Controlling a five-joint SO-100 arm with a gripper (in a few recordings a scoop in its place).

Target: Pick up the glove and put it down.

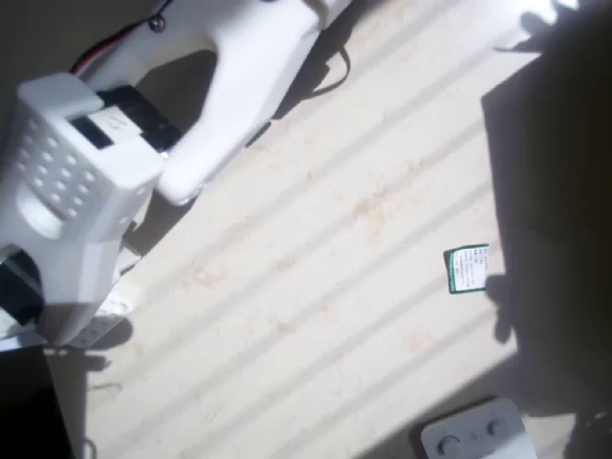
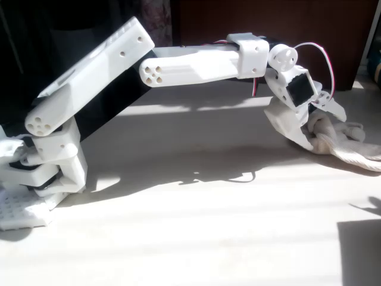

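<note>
Sunlit table [image 2: 196, 238] takes up the whole foreground in the fixed view, striped with light and shadow, so the action is further back on the right. That's where the glove [image 2: 345, 143] is: a cream, bunched-up lump sitting on the table at the right edge, with its fabric trailing off toward the right. The gripper [image 2: 312, 128] is right down on it, at the glove's left end. One white finger [image 2: 286, 122] sits on the left side of the bunched part and a thinner one [image 2: 333, 107] reaches over the top, so the jaws look part open around the fabric, not pinching it. Can't tell from this angle whether the glove is lifted at all; it looks like it's touching the table.

Behind that, the white arm [image 2: 190, 62] stretches back to the left in a long low reach, with its base [image 2: 36, 173] at the far left.

From overhead, the arm [image 1: 86, 182] looms big and blurry at the left. Well off to the right on the table there's a small green-and-white card [image 1: 468, 269], and at the bottom edge a white device [image 1: 475, 432] with round buttons.
</note>
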